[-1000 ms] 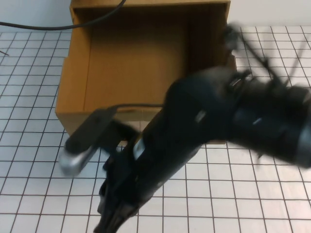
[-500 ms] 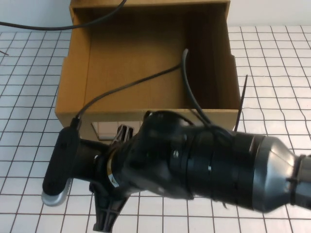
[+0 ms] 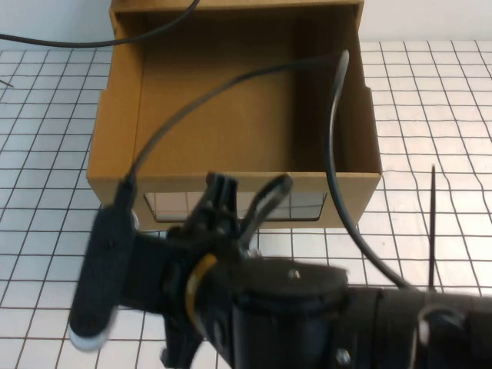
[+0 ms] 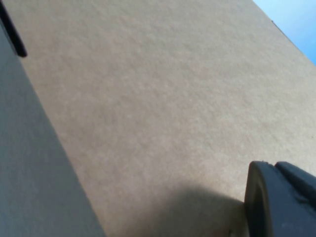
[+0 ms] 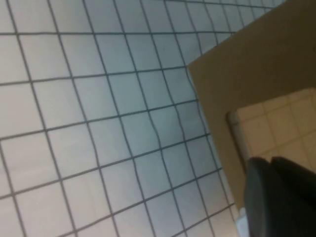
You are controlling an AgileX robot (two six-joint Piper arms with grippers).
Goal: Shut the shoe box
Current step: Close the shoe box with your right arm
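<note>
The shoe box is a brown cardboard drawer, open at the top and empty, with a clear window in its near front wall. My right gripper is shut, its fingers right at that front wall over the window's middle. The right wrist view shows the front wall, the window's corner, a white bit that may be the pull tab, and the gripper. My left gripper is out of the high view and sits close against plain brown cardboard.
The box stands on a white table with a grey grid. My right arm's black body fills the near foreground, and its cable loops over the drawer. Another cable crosses the far left corner.
My right arm swung back toward the near edge and its wrist turned round. The gripper, which pointed at the near table edge, now points at the box's front window.
</note>
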